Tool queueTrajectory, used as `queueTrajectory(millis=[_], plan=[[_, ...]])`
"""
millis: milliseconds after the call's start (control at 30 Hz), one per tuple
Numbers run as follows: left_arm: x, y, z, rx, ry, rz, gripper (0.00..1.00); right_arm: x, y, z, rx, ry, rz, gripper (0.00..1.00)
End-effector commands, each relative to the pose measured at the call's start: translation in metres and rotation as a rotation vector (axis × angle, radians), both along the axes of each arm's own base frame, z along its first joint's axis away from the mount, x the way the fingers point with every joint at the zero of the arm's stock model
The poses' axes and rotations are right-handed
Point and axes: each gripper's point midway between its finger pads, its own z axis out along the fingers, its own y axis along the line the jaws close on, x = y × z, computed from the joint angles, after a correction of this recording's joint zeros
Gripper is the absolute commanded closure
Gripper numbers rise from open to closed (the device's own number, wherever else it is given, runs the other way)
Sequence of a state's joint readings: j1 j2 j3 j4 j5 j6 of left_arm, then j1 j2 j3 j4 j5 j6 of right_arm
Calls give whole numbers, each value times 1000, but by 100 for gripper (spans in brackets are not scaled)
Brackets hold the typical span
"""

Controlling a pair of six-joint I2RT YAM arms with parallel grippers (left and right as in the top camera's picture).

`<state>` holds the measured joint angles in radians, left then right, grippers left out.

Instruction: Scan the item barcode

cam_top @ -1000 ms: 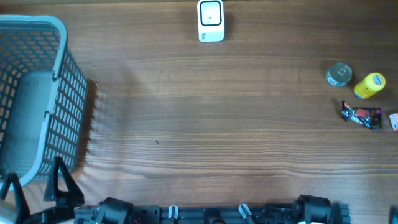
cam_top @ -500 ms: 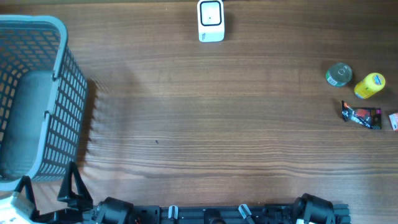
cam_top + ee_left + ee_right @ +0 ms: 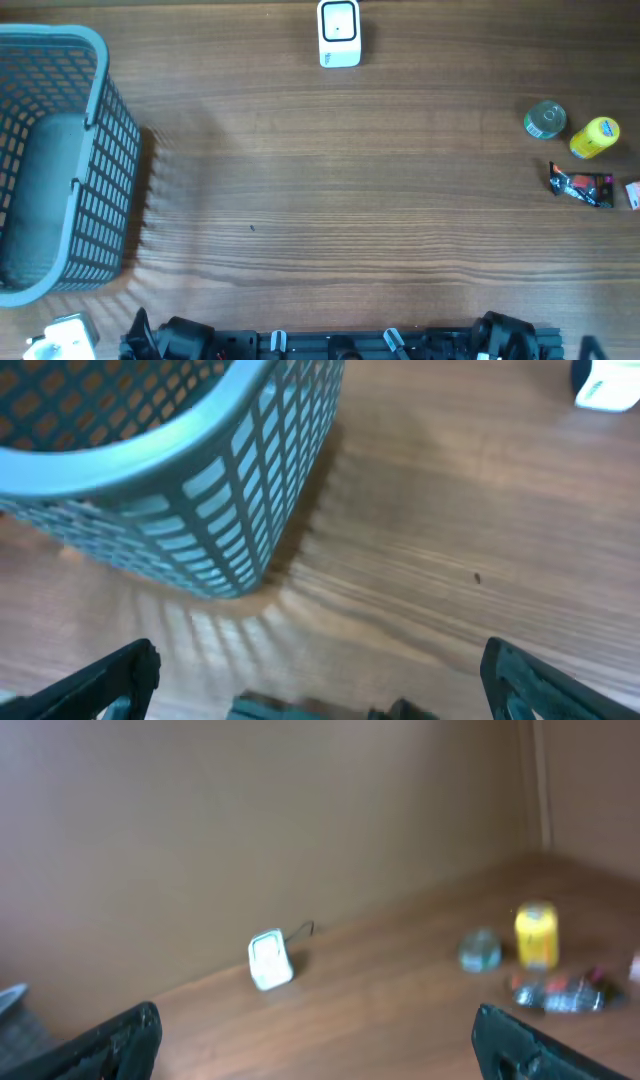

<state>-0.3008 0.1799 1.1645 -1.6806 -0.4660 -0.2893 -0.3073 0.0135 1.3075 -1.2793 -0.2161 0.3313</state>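
The white barcode scanner stands at the table's far edge, also in the right wrist view. Items sit together at the right: a green can, a yellow can and a dark shiny packet. The right wrist view shows the same green can, yellow can and packet, blurred. My left gripper is open and empty near the table's front left, beside the basket. My right gripper is open and empty, well back from the items.
A blue-grey mesh basket fills the left side and looms close in the left wrist view. A small white and red thing lies at the right edge. The arm bases line the front edge.
My left gripper has drawn back toward the front edge, its fingers almost gone from the overhead view. The items, scanner and basket have not moved.
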Motion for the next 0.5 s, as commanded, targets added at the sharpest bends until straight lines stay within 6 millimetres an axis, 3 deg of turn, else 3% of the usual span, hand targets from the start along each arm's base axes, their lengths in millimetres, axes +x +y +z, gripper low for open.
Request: queueTrajectory(millis=[0, 100, 200, 333, 467], plan=[[-1, 0, -1, 5, 4, -7, 0, 19, -1, 10, -247, -36, 14, 0], [-1, 0, -1, 5, 4, -7, 0, 48, 6, 23, -372, -127, 122, 0], [-1, 0, -1, 5, 4, -7, 0, 86, 5, 20, -428, -204, 207, 0], [-1, 0, -1, 5, 4, -7, 0, 135, 9, -12, -432, -227, 282, 0], [-1, -1, -1, 5, 4, -7, 0, 170, 10, -45, -434, -258, 297, 0]])
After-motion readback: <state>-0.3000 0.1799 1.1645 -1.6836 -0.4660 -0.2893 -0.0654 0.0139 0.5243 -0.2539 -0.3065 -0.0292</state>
